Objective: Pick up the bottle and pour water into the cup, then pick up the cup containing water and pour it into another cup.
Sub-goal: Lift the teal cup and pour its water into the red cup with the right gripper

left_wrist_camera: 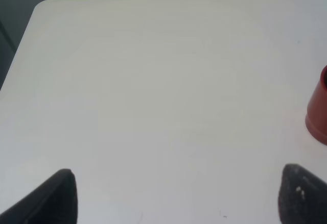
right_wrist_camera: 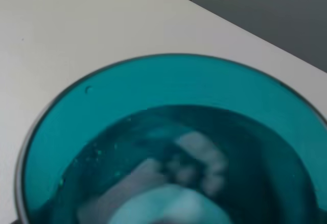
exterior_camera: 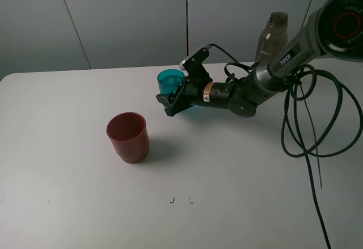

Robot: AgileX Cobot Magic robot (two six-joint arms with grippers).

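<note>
The cup (right_wrist_camera: 168, 81) is glossy translucent teal plastic, smooth-walled, holding clear water. Left of it, another cup (exterior_camera: 128, 137) is opaque dark red plastic with a dull sheen. The bottle (exterior_camera: 272, 39), far right, is smoky translucent plastic. The white surface (exterior_camera: 68, 118) looks smooth and matt.

A tall, slim, smoky grey-brown plastic bottle (exterior_camera: 272, 38) is standing upright at the back right of the white surface (exterior_camera: 68, 164), its narrow neck pointing up. A small, see-through teal-blue plastic cup (exterior_camera: 170, 80) (right_wrist_camera: 173, 86) is to its left, gripped by the right hand, holding water. Its lower part is hiding behind the right hand (exterior_camera: 172, 102). A wide, dark red plastic cup (exterior_camera: 128, 136) (left_wrist_camera: 320, 113) is standing upright, nearer the front and well apart from the teal one.
</note>
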